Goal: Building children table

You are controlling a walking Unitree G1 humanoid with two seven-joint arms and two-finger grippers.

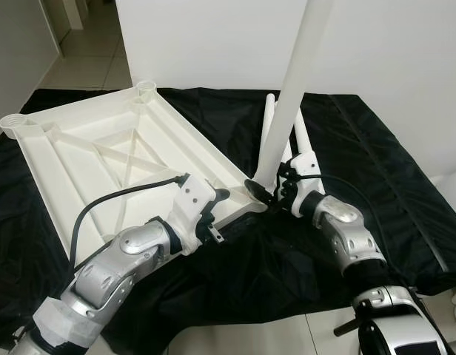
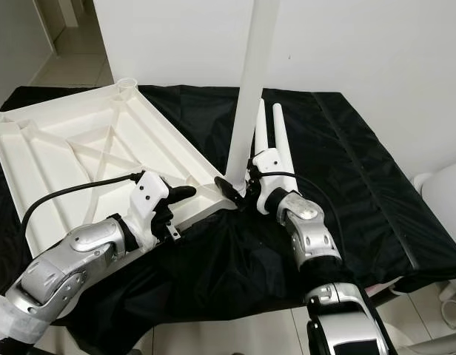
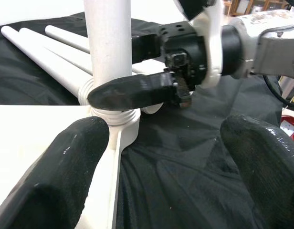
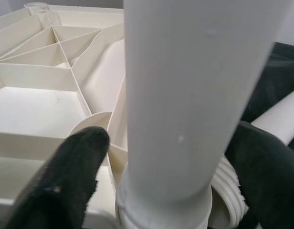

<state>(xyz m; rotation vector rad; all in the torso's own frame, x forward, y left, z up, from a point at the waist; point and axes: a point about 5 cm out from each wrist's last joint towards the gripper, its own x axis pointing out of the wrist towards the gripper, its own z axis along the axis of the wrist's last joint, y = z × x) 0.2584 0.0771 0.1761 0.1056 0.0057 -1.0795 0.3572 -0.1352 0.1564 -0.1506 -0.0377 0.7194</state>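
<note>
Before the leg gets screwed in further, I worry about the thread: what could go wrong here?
1. The leg leans while the right gripper is open around it low at the corner socket; it could cross-thread.
2. The left gripper sits open at the tabletop edge, not clamping; the tabletop may turn with the leg.
3. The spare legs lie close behind and could get knocked.

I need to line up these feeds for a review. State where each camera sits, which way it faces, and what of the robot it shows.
Left eye view: on the head, looking forward and down at the upturned tabletop on black cloth; both silver arms show.
Right eye view: same scene from the other eye.
Left wrist view: looks along its own fingers at the right gripper around the upright leg.
Right wrist view: looks along its fingers at that leg, close.
All share the leg at its corner socket.
</note>
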